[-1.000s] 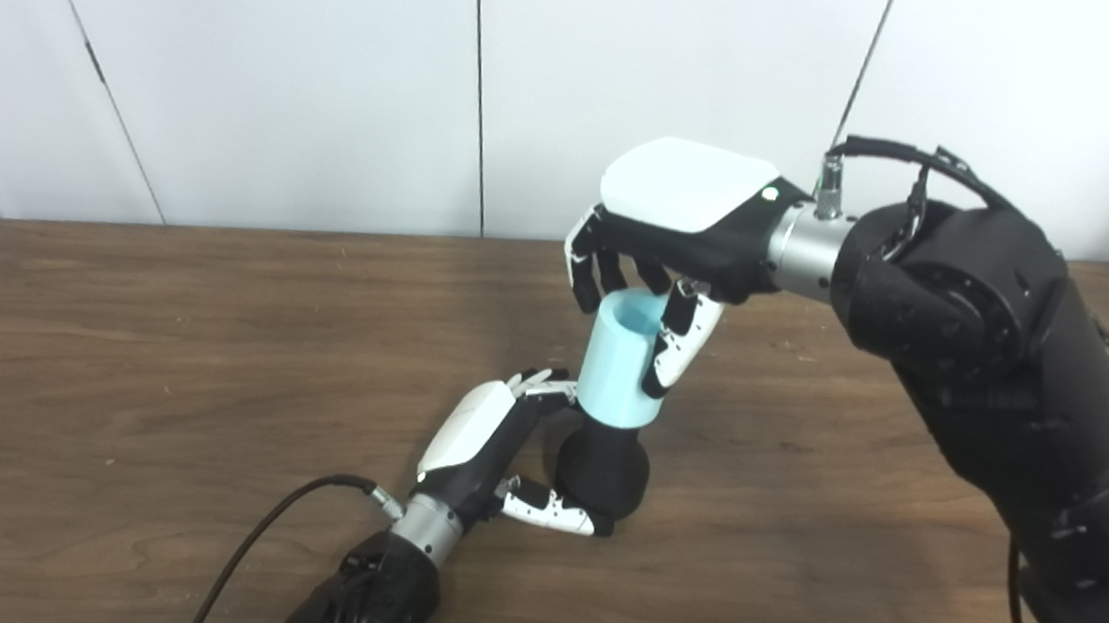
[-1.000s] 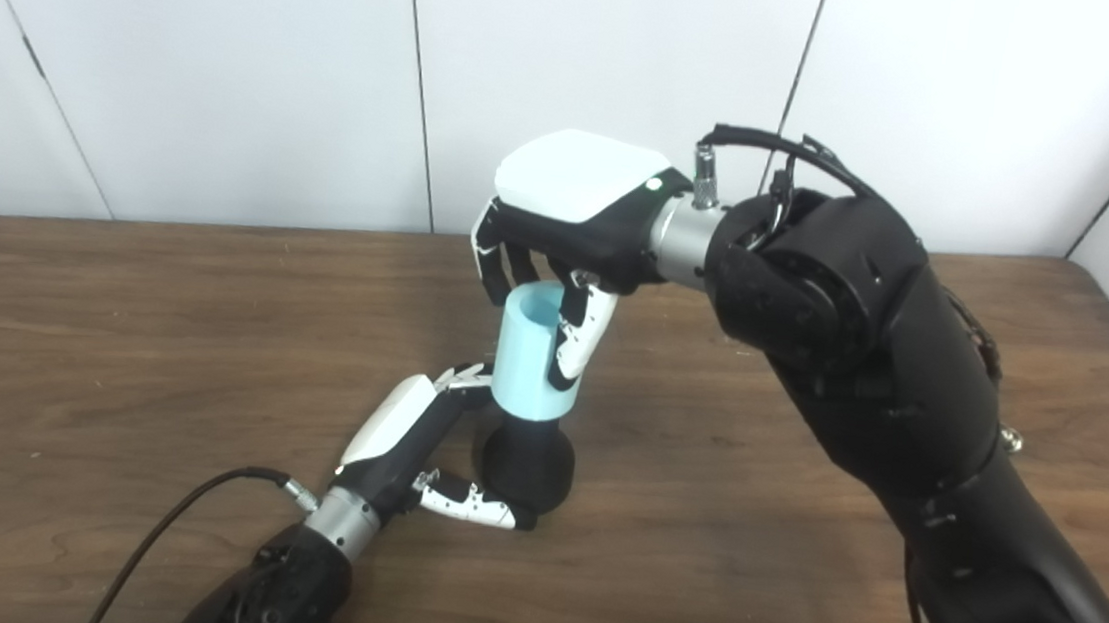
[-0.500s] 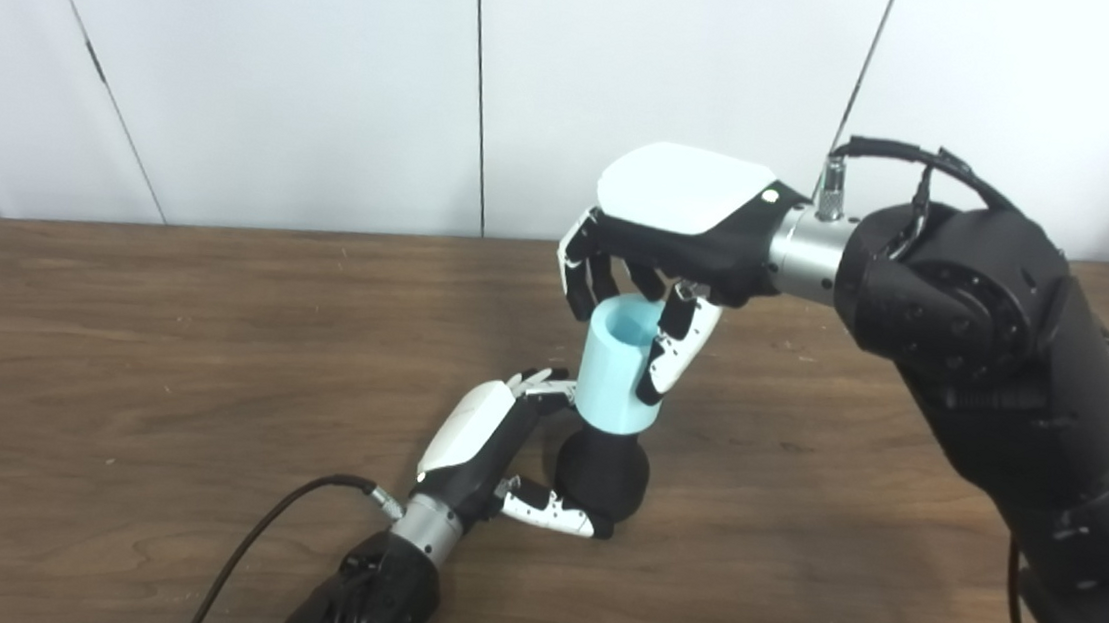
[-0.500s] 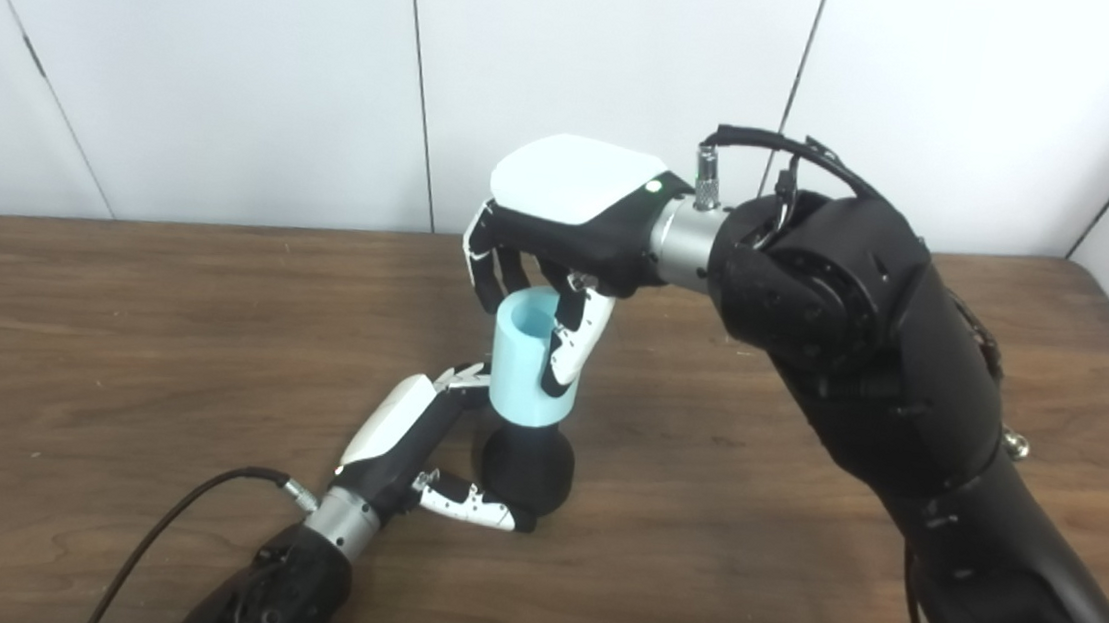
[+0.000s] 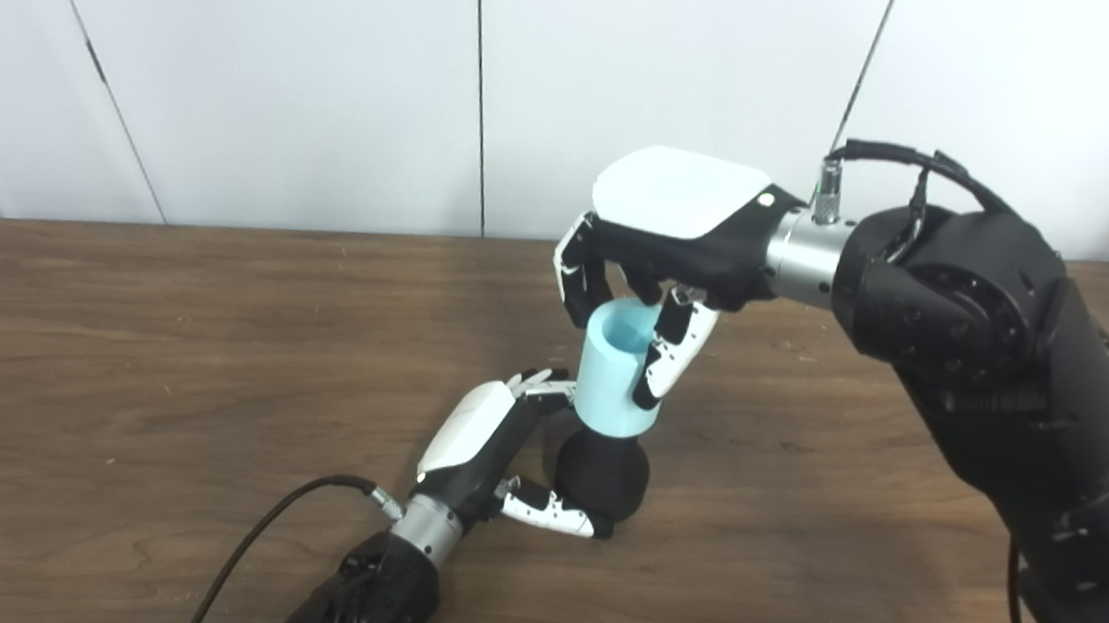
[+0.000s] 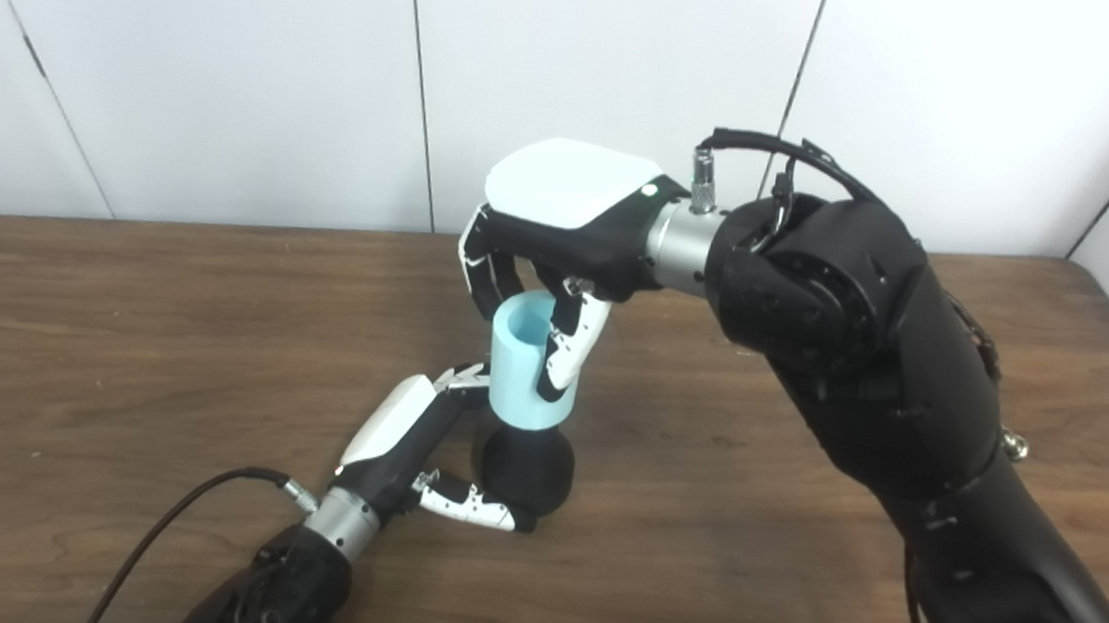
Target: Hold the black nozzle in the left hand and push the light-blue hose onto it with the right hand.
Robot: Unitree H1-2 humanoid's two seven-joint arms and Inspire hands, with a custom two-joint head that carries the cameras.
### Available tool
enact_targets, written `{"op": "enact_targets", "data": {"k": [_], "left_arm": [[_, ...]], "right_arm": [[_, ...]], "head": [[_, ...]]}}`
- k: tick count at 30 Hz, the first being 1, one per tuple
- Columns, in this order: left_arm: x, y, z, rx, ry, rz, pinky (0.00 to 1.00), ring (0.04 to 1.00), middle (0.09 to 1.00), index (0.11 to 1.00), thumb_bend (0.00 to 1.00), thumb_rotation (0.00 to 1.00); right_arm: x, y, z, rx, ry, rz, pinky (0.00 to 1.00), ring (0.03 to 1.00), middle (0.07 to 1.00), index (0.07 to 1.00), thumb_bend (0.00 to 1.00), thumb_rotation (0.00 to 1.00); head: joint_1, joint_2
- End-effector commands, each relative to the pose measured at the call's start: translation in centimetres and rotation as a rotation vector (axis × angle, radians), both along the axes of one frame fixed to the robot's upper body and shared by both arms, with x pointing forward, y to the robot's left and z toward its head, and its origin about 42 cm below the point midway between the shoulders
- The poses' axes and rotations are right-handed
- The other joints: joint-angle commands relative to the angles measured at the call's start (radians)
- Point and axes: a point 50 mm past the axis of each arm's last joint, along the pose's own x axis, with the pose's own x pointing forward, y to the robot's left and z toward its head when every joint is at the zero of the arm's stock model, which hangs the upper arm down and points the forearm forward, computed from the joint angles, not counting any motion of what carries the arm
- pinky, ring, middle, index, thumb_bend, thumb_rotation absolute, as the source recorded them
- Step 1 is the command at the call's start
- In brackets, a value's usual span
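The black nozzle (image 5: pixel 602 476) stands upright on the brown wooden bench (image 5: pixel 110 343), near the middle of its width and closer to the front edge than to the rear edge. The left hand (image 5: pixel 492 452) lies low on the bench to the left of the nozzle. Its fingers (image 5: pixel 552 510) are clamped around the rounded lower body of the nozzle, with one finger across the front and the others behind the neck.

The light-blue hose (image 5: pixel 618 369) is a short open tube. It stands upright, tilted slightly, directly above the nozzle, and its lower end covers the top of the nozzle. The open upper end faces upward.

The right hand (image 5: pixel 666 236) reaches in from the right side, palm down, above the hose. Its fingers (image 5: pixel 663 361) are closed on the upper part of the hose, with one down the right wall and the others on the left rim.

A black cable (image 5: pixel 265 527) runs from the left wrist toward the front edge of the bench.
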Motion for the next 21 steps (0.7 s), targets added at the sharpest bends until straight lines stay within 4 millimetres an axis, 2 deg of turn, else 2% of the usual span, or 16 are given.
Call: {"op": "enact_targets", "data": {"k": [1, 4, 5, 6, 7, 8, 10, 12, 21], "left_arm": [[-1.2, 1.1, -2.7, 0.093, 0.096, 0.018, 1.0, 0.939, 0.809, 0.485, 0.52, 0.07], [-1.2, 1.1, -2.7, 0.092, 0.096, 0.018, 1.0, 0.939, 0.809, 0.485, 0.52, 0.07], [-1.2, 1.1, -2.6, 0.091, 0.096, 0.018, 1.0, 0.939, 0.809, 0.485, 0.52, 0.07], [-1.2, 1.1, -2.6, 0.091, 0.097, 0.019, 1.0, 0.939, 0.809, 0.485, 0.52, 0.07], [-1.2, 1.1, -2.6, 0.09, 0.097, 0.019, 1.0, 0.939, 0.809, 0.485, 0.52, 0.07], [-1.2, 1.1, -2.6, 0.09, 0.097, 0.02, 1.0, 0.939, 0.809, 0.485, 0.52, 0.07], [-1.2, 1.1, -2.6, 0.088, 0.098, 0.02, 1.0, 0.939, 0.809, 0.485, 0.52, 0.07], [-1.2, 1.1, -2.7, 0.088, 0.098, 0.02, 1.0, 0.939, 0.808, 0.485, 0.52, 0.07], [-1.2, 1.2, -2.7, 0.086, 0.1, 0.021, 1.0, 0.939, 0.807, 0.485, 0.52, 0.07]], "right_arm": [[-0.4, 0.1, 1.2, 0.025, -0.072, 0.024, 0.27, 0.375, 0.509, 0.514, 0.51, 0.0], [-0.5, 0.1, 0.6, 0.016, -0.075, 0.015, 0.29, 0.374, 0.501, 0.52, 0.51, 0.0], [-0.5, 0.2, 0.4, 0.012, -0.074, 0.01, 0.23, 0.408, 0.462, 0.519, 0.52, 0.0], [-0.5, 0.2, 0.2, 0.01, -0.074, 0.007, 0.16, 0.429, 0.47, 0.498, 0.52, 0.0], [-0.6, 0.3, 0.1, 0.008, -0.074, 0.004, 0.14, 0.436, 0.472, 0.491, 0.52, 0.0], [-0.6, 0.3, 0.0, 0.004, -0.073, 0.002, 0.12, 0.312, 0.472, 0.487, 0.53, 0.0], [-0.7, 0.3, -0.4, -0.002, -0.072, -0.001, 0.08, 0.187, 0.471, 0.484, 0.53, 0.0], [-0.8, 0.3, -0.7, -0.005, -0.072, -0.003, 0.07, 0.155, 0.47, 0.483, 0.53, 0.0], [-1.0, 0.0, -1.8, 0.012, -0.073, 0.0, 0.07, 0.158, 0.47, 0.483, 0.53, 0.0]], "head": [[0.001, 0.003], [0.0, 0.004], [-0.001, 0.005], [-0.001, 0.005], [-0.001, 0.005], [-0.001, 0.005], [-0.001, 0.005], [0.0, 0.005], [-0.002, 0.004]]}}
